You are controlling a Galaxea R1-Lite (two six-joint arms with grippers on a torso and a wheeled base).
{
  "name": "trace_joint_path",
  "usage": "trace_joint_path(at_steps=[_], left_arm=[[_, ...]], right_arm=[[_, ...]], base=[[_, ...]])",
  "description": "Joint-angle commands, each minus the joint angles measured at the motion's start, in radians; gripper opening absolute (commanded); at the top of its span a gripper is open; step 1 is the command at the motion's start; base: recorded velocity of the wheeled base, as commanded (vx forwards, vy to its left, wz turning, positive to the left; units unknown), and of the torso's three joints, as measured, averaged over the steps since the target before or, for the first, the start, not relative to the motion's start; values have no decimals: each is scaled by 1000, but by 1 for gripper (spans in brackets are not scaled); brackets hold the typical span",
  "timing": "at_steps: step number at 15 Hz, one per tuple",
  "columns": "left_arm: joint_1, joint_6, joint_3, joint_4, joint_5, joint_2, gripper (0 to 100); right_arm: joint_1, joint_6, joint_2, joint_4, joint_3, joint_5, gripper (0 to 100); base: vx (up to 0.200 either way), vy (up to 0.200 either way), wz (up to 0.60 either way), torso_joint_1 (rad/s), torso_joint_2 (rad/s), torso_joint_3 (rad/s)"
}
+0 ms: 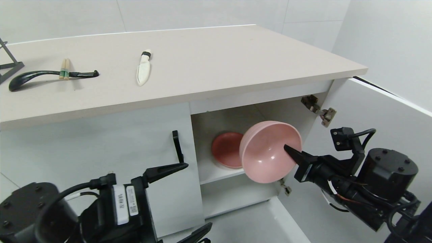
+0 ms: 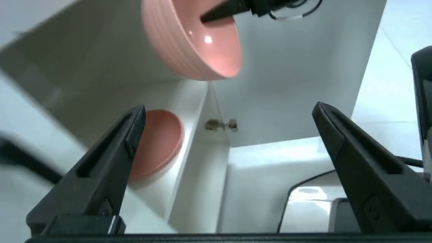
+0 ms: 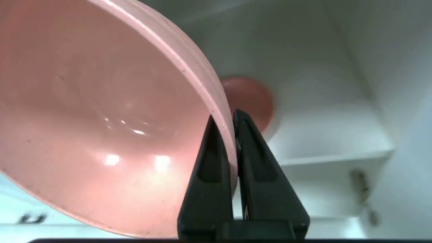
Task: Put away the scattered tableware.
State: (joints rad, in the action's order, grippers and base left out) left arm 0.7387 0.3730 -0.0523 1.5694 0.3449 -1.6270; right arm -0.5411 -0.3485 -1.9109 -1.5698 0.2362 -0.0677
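**Pink bowl up at the open cupboard**

From the head: pinches the pink bowl [image 1: 268, 153] by its rim in the right gripper [image 1: 290, 152], tilted, right at the open cupboard [image 1: 209, 125], in front of a red plate [image 1: 226, 149] on the shelf [image 1: 216, 173]. From the left wrist: spreads the left gripper [image 2: 228, 111] wide, holding nothing. From the right wrist: squeezes both fingers [image 3: 209, 169] tight across the rim.

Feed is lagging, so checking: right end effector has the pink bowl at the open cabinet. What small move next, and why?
Probably ease the right end effector forward toward the shelf. It grips the pink bowl by its rim, tilted in mid-air, short of the shelf where a red dish sits.
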Motion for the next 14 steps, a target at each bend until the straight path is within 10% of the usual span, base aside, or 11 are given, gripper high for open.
trace_joint_path(at_steps=[1, 5, 7, 14], left_arm=[[-15, 4, 52, 1, -98, 151, 100], [-13, 7, 52, -17, -191, 250, 100], [-44, 72, 52, -84, -202, 312, 100], [-213, 30, 52, -299, -307, 659, 100]], right_arm=[[10, -6, -94, -1, 32, 48, 0], [20, 5, -226, -1, 141, 74, 0], [21, 8, -252, 73, 252, 77, 0], [59, 11, -257, 386, 483, 95, 0]], base=[[0, 0, 0, 0, 0, 0], [0, 0, 0, 0, 0, 0], [0, 0, 0, 0, 0, 0], [0, 0, 0, 0, 0, 0]])
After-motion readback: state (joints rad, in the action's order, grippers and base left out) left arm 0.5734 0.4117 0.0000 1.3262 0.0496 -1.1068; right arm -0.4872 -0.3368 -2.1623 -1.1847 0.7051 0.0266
